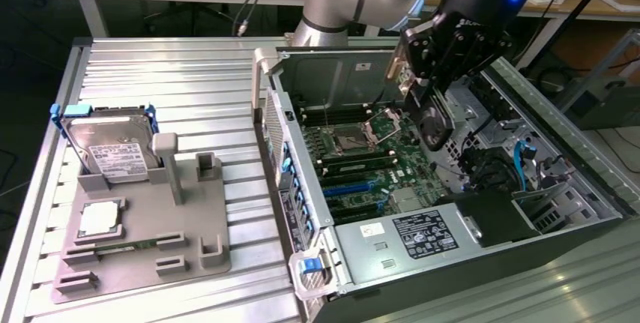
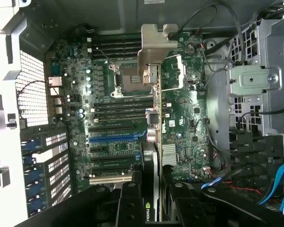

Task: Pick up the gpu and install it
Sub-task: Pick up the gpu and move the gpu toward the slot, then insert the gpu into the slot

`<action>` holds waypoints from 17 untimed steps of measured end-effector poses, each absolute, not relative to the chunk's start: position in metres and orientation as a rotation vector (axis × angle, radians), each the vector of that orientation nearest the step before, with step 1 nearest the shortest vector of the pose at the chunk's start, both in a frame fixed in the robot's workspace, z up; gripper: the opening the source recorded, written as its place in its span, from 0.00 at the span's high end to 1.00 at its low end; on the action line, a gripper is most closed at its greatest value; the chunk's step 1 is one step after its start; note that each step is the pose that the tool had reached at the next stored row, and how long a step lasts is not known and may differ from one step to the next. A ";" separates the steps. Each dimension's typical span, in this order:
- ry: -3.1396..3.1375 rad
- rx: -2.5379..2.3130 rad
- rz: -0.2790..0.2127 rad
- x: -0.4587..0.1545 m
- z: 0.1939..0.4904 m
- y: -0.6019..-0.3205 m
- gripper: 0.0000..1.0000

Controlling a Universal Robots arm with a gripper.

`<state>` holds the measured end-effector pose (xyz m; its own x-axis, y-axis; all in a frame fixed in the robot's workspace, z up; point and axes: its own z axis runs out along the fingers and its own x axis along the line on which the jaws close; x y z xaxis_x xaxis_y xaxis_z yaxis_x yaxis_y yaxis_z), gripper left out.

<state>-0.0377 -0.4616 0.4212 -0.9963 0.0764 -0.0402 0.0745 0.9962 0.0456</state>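
The pincer point(image 1: 437, 83) was closed on the gpu point(image 1: 435, 124), holding it inside the open computer case point(image 1: 480, 285), above the motherboard point(image 1: 370, 158). The card stood on edge. Its silver bracket point(image 1: 402, 64) pointed toward the case wall farthest off in the exterior view, and its round dark fan face hung below the grip.

In the wrist view the pincer point(image 2: 154, 201) showed one black finger point(image 2: 131, 203) pressed to each flat side of the gpu point(image 2: 153, 156). The card was seen along its thin edge, and the bracket point(image 2: 156, 42) was at its far end. Seen this way, the card's line crossed the long slots of the motherboard point(image 2: 109, 113), among them a blue slot point(image 2: 116, 138). It passed just beside the bare processor socket point(image 2: 128, 78). The card's lower edge did not touch the board.

The case lay on the ribbed metal table point(image 1: 170, 76), on the side toward the exterior view's right. Well apart from it, toward the edge at the exterior view's left, sat a grey holder point(image 1: 150, 240). A hard drive point(image 1: 112, 147) with a white label leaned upright in the holder's far end, and a square processor chip point(image 1: 100, 218) lay flat nearer the table's front edge. Just in front of the chip lay a narrow green memory stick point(image 1: 130, 246).
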 end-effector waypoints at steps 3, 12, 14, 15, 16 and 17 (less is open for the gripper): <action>3.097 0.117 0.068 -0.033 0.421 -0.462 0.73; 3.097 0.117 0.068 -0.018 0.421 -0.462 0.73; 3.097 0.117 0.068 -0.017 0.421 -0.462 0.73; 3.097 0.117 0.068 -0.017 0.421 -0.462 0.73; 3.097 0.117 0.068 -0.017 0.421 -0.462 0.73; 3.097 0.117 0.068 -0.017 0.421 -0.462 0.73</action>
